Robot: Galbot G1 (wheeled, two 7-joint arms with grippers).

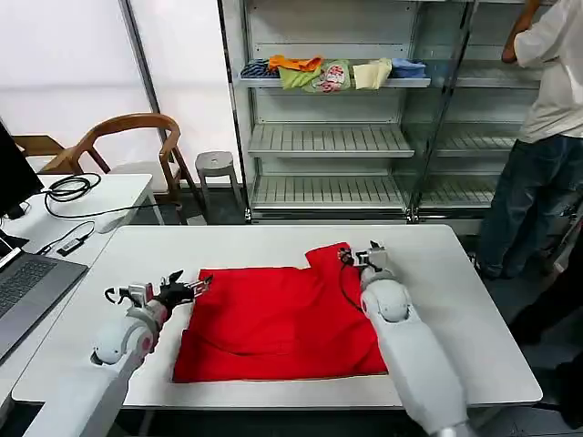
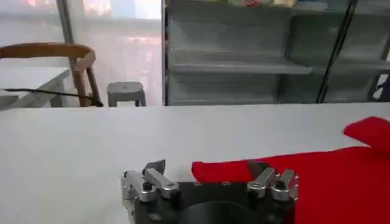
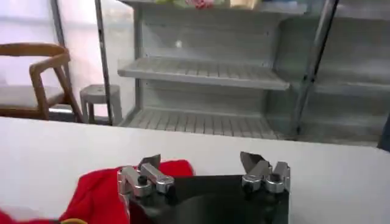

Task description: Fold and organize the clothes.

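Observation:
The clothes are one bright red T-shirt spread flat on the white table, with a sleeve sticking out at its far right corner. My left gripper hovers open at the shirt's far left corner. In the left wrist view the red cloth reaches in between the open fingers of the left gripper, which hold nothing. My right gripper is open at the far right sleeve. In the right wrist view the red sleeve lies beside one finger of the right gripper.
A metal shelf unit behind the table carries several small folded garments. A wooden chair and grey stool stand at the back left. A side table with cables and a laptop is on the left. A person stands at the right.

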